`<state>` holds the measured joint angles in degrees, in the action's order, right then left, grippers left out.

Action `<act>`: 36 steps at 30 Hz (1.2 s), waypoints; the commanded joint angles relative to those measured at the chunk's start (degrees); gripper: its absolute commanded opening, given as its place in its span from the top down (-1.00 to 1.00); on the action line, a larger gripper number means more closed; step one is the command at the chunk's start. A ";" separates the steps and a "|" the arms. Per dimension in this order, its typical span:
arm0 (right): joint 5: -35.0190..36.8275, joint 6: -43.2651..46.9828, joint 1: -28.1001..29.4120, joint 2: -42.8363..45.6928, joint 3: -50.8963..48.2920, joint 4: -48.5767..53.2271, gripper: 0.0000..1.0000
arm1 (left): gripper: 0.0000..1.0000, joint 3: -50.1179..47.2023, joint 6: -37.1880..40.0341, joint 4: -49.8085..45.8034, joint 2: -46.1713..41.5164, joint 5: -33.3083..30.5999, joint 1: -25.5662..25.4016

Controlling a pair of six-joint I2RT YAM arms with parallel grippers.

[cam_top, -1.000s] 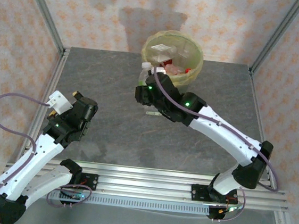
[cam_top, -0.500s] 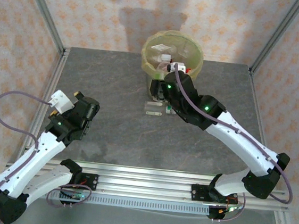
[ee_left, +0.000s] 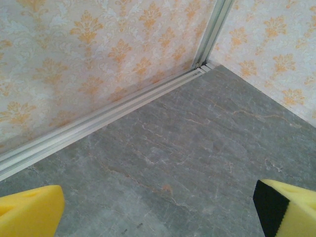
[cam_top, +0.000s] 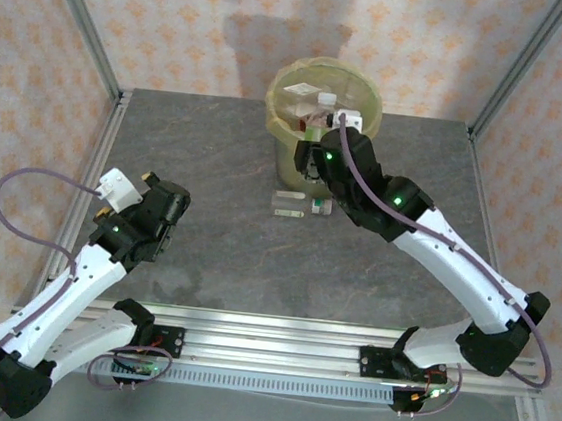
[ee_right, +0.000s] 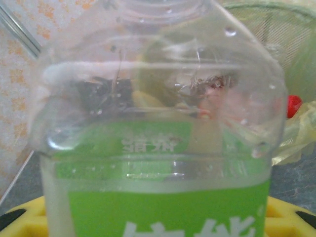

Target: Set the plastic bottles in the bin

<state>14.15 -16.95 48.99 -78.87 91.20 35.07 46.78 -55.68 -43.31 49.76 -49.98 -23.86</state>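
**While Left Arm Hangs Idle, Right Gripper Holds Bottle at Bin**

Nearest the bases, the left gripper [ee_left: 158, 212] hangs over the bare table [ee_left: 187, 148] on the left side. Its jaws are wide apart, with nothing between them.

At mid-table, a clear bottle [cam_top: 297, 205] lies on its side just in front of the bin, apart from both arms.

Beyond it, the right gripper [cam_top: 312, 158] reaches to the bin's near rim. Its jaws are clamped on a green-labelled bottle [ee_right: 158, 148], whose white cap [cam_top: 326, 100] sits over the bin's mouth.

The bin [cam_top: 280, 75], lined with a yellow-green bag, stands at the table's far edge, near centre. A red cap [ee_right: 294, 104] shows beside the liner.
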 commanded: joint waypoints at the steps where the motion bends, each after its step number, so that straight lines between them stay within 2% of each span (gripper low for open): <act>1: -0.36 1.72 -2.29 -1.96 3.81 -0.23 0.25 | -1.00 1.31 -1.65 -1.43 0.47 -1.56 0.52; 7: -5.38 1.60 -7.83 -9.38 12.14 2.20 0.25 | -1.00 1.82 -1.62 -2.00 0.82 -1.53 0.48; 14: -7.86 1.04 -13.39 -21.75 28.60 9.26 0.26 | -1.00 1.92 -1.62 -2.87 0.61 -1.36 0.48; 26: -11.59 -3.74 -17.61 -41.18 52.42 20.17 0.24 | -1.00 1.15 -1.45 -2.21 0.69 0.30 0.61; 30: -12.09 -4.97 -17.78 -42.77 52.84 21.17 0.20 | -1.00 1.01 -1.53 -2.48 0.69 0.32 0.57; 36: -10.61 -6.09 -17.79 -40.83 47.97 20.14 0.15 | -1.00 0.86 -1.45 -2.27 0.74 0.37 0.65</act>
<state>2.57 -21.56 31.33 -121.86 140.97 54.61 47.20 -55.68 -44.01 50.43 -48.42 -23.83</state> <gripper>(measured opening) 0.520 0.996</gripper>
